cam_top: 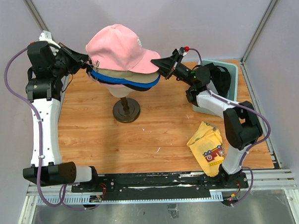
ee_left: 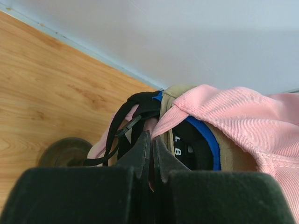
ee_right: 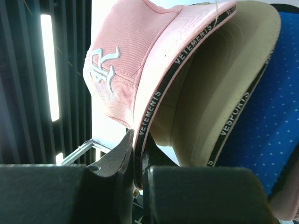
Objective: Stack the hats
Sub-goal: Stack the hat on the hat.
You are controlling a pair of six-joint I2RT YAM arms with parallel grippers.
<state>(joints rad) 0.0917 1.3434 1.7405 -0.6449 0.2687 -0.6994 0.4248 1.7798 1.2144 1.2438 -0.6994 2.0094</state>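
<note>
1. Pink cap [cam_top: 118, 46] sits on top of the tan cap [cam_top: 140, 77], blue cap [cam_top: 108, 80] and black cap [cam_top: 141, 87], all stacked on the mannequin head [cam_top: 120, 91] above the wooden table [cam_top: 90, 129].
2. Left tool [cam_top: 86, 62] is clamped on its rear edge.
3. Right tool [cam_top: 160, 67] pinches its brim.
4. A yellow cloth [cam_top: 208, 146] lies on the table near the right arm's base.

Robotics lab test cell. Wooden bench [cam_top: 91, 139] boxed in by plain grey partition walls [cam_top: 185, 21] on aluminium posts [cam_top: 262, 23]; left arm [cam_top: 43, 121] and right arm [cam_top: 237, 128] bolted to mounting rail [cam_top: 157, 180] along near edge; purple cables [cam_top: 6, 72] run exposed along both.
</note>
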